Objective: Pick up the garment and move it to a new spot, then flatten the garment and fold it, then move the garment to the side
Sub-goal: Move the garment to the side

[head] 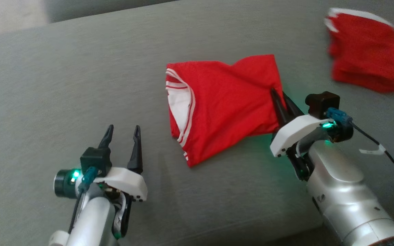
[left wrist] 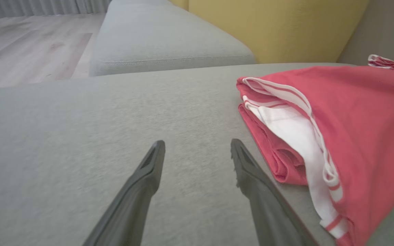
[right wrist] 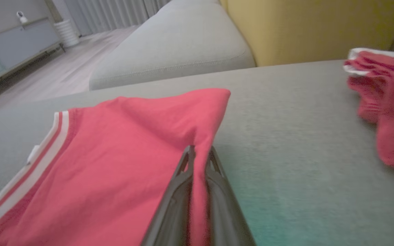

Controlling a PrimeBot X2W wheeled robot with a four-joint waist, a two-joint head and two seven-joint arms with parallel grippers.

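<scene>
A folded red garment point(head: 224, 102) with white striped trim lies in the middle of the grey cushion point(head: 63, 78). My right gripper point(head: 278, 94) is shut on the garment's right edge. In the right wrist view the red fabric point(right wrist: 121, 150) is pinched between the two dark fingers of the right gripper point(right wrist: 199, 152). My left gripper point(head: 122, 131) stands open over bare cushion, to the left of the garment and apart from it. In the left wrist view the left gripper point(left wrist: 197, 147) is empty, and the garment's point(left wrist: 361, 130) striped, folded edge lies just right of its right finger.
A second red garment point(head: 368, 51) with white trim lies bunched at the far right of the cushion, also in the right wrist view point(right wrist: 385, 102). A yellow backrest point(right wrist: 313, 27) rises behind. Another grey cushion point(left wrist: 169, 37) and wooden floor point(left wrist: 29, 44) lie beyond.
</scene>
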